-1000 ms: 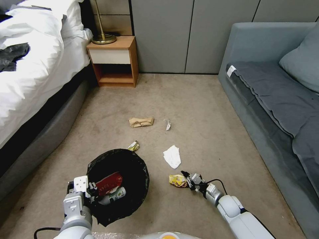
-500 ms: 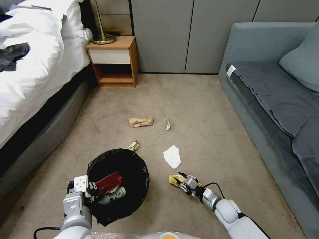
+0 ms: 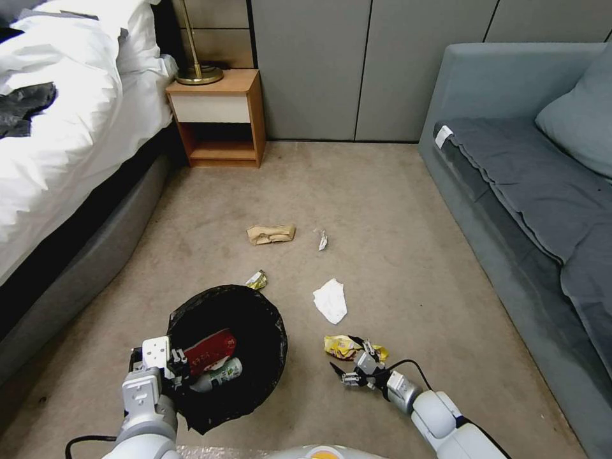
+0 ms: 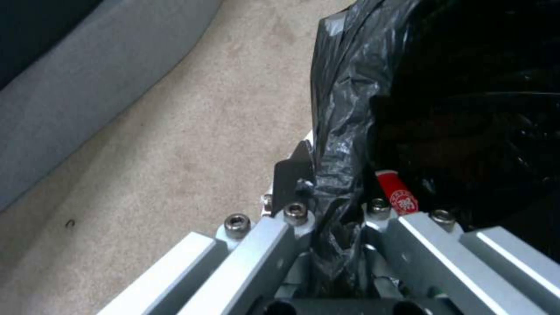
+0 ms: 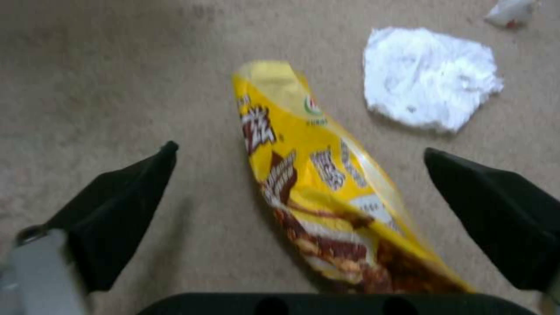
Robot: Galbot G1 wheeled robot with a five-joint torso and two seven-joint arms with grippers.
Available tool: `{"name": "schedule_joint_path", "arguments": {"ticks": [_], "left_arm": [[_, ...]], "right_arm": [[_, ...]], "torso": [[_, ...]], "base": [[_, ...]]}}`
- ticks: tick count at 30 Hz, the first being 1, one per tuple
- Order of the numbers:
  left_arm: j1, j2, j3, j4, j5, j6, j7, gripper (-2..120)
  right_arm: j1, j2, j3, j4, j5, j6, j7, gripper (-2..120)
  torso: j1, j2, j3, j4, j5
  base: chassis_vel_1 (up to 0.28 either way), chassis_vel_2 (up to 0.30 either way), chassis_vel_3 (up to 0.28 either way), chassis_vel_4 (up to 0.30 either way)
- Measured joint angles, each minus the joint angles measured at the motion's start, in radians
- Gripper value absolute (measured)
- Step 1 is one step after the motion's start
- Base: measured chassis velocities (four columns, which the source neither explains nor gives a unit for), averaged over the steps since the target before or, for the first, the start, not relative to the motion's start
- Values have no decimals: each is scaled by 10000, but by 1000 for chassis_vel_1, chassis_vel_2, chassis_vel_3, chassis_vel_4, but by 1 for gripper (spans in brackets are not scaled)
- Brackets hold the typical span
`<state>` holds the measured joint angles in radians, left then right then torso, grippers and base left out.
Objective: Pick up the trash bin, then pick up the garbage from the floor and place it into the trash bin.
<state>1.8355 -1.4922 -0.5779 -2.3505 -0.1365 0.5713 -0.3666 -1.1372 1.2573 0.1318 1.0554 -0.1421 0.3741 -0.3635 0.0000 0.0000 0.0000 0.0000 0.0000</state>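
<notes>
While clamped on the liner-wrapped rim of the trash bin (image 3: 227, 354) at lower left of the head frame, left gripper (image 3: 167, 370) seen holding it as it stands on the beige carpet (image 3: 382, 210). Glimpsed inside from above: a red-and-white carton (image 3: 209, 351) and a green-labelled bottle (image 3: 218, 375); shown closer by the left wrist camera, black liner (image 4: 344, 144) pinched between metal fingers (image 4: 295, 175), with a red corner of the carton (image 4: 397, 197) just beyond. Pictured low and right of centre, right gripper (image 3: 356, 364) spread wide over a yellow snack wrapper (image 3: 347, 347). Revealed by the right wrist view, black fingertips (image 5: 134, 192) well apart on either side of the wrapper (image 5: 315, 183), not touching it. Long axis of wrapper running diagonally from between the fingers toward the upper middle of that frame. Also lying on carpet: white tissue (image 3: 331, 299), smaller yellow wrapper (image 3: 256, 280) just above the bin, brown paper bag (image 3: 271, 234) and white scrap (image 3: 322, 240) mid-frame.
</notes>
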Motion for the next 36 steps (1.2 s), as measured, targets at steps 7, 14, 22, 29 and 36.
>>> {"name": "schedule_joint_path", "arguments": {"ticks": [7, 14, 22, 29, 36], "left_arm": [[16, 7, -27, 0, -8, 0, 0, 0], [36, -10, -47, 20, -14, -10, 1, 0], [49, -13, -100, 39, -28, -22, -2, 0], [30, -21, -99, 79, -32, -24, -3, 0], [-15, -37, -62, 133, -32, -55, -5, 0]], "right_arm": [[536, 222, 134, -1057, -180, 166, 65, 114], [981, 451, 150, -1836, -247, 323, 69, 113], [1287, 626, 196, -2439, -399, 605, -2, 104], [1386, 645, 203, -2580, -404, 658, -30, 93], [1327, 606, 216, -2515, -363, 659, -47, 72]], "torso": [[0, 0, 0, 0, 0], [-1, 0, 0, -1, -2], [-1, 2, -1, -6, -9], [-1, 2, -1, 2, 4], [0, 2, 0, 2, 6]], "base": [[0, 0, 0, 0], [0, 0, 0, 0], [0, 0, 0, 0], [0, 0, 0, 0], [0, 0, 0, 0]]}}
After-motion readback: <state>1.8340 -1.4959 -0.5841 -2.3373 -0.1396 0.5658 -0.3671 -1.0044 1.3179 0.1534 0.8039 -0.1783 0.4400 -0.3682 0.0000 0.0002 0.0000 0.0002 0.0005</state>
